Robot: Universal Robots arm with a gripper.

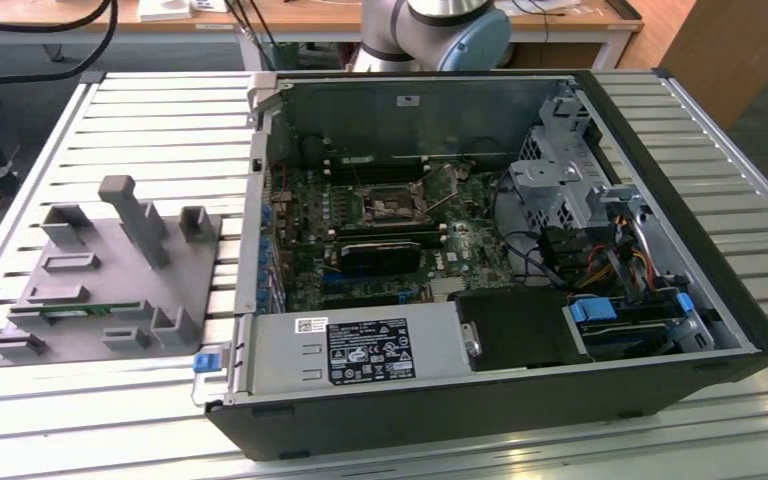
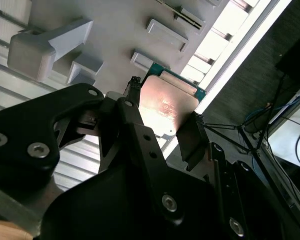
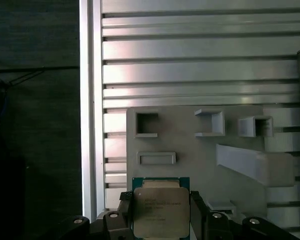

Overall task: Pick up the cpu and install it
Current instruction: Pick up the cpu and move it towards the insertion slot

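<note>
In the exterior view, an open computer case (image 1: 491, 250) lies on a slatted metal table (image 1: 157, 130), its motherboard facing up with the dark, metal-framed socket (image 1: 391, 205) toward the far side. A grey moulded fixture (image 1: 104, 290) with upright blocks and pockets sits well to the exterior view's left of the case, and the arm's base (image 1: 438, 25) stands at the far edge of the table. In the second wrist view, the gripper (image 2: 165, 120) pinches the cpu (image 2: 167, 100). The black fingers (image 2: 192, 137) are pressed against two opposite edges of the chip. It hangs above the grey fixture, close to the table's edge, with dark floor showing beyond. The chip is a flat square whose metal top catches a warm, pale glare, and it has a thin teal-green rim along its outer side. In the first wrist view, the cpu (image 3: 161, 215) shows a dull silver-grey lid with rounded corners on a green board. Faint print is on the lid, and a finger (image 3: 197, 212) stands at each side.
</note>
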